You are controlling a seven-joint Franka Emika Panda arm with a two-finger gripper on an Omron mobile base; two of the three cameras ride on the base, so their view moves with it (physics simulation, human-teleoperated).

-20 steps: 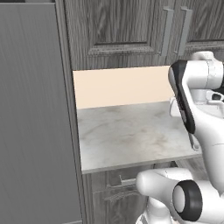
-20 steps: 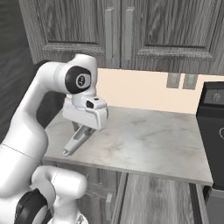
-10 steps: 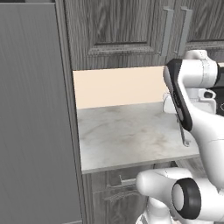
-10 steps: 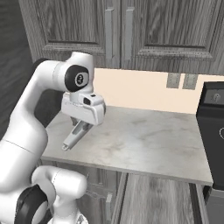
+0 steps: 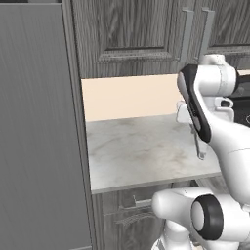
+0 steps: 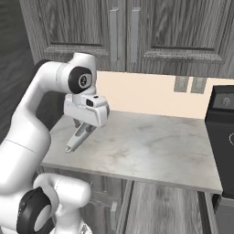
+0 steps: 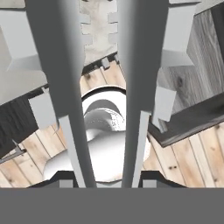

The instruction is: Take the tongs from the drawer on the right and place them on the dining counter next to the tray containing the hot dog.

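Note:
My gripper (image 6: 83, 127) is shut on the tongs (image 6: 77, 138), which hang slanting down from it over the left part of a marble wall-side worktop (image 6: 151, 146). In the left base view the tongs (image 5: 197, 144) poke out below my forearm near the worktop's right edge. In the hand view the two silvery arms of the tongs (image 7: 65, 87) run up the picture from my gripper (image 7: 107, 177), with wooden floor and my base beneath. The dining counter and the blue tray are out of view. A dark drawer front (image 5: 133, 205) with a bar handle sits under the worktop.
Tall dark wood-grain cabinet doors (image 6: 123, 36) hang above the worktop, and a tall dark panel (image 5: 39, 127) stands to its left. A black appliance (image 6: 221, 114) stands at the worktop's right end. Wall sockets (image 6: 189, 84) sit on the beige backsplash.
The hand has drifted a little left and up with the tongs still in it. The tongs' free end has risen slightly over the worktop.

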